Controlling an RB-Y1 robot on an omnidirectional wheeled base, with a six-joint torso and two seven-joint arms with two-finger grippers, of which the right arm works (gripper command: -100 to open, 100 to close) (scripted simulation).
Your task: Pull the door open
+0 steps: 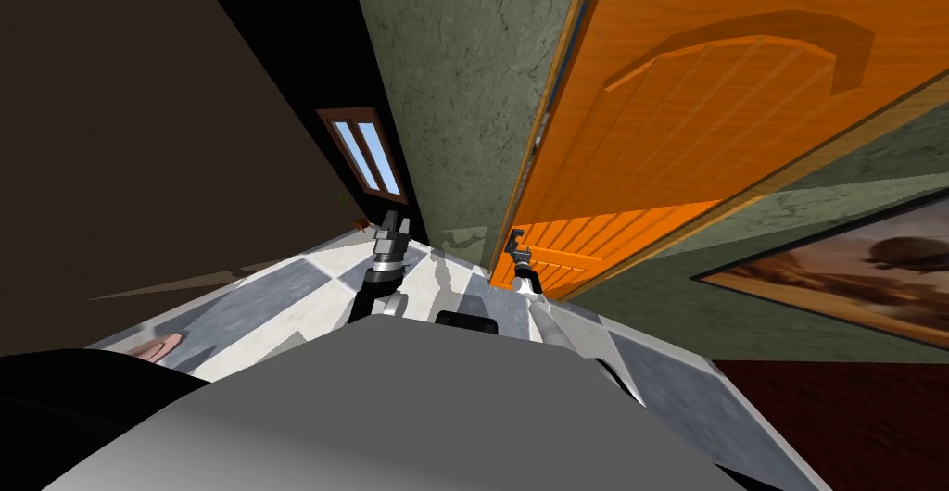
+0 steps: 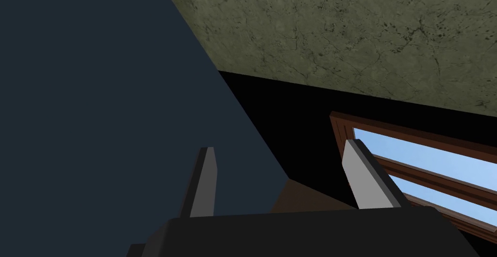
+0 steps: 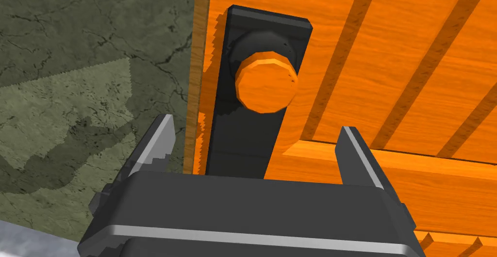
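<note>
No text, label, brand, number or sign can be read on any surface.

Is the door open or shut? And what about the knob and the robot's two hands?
door, looks shut, edge against its frame.
knob, free, nothing grips it.
right gripper, open, just short of the knob.
left gripper, open, holding nothing.
</note>
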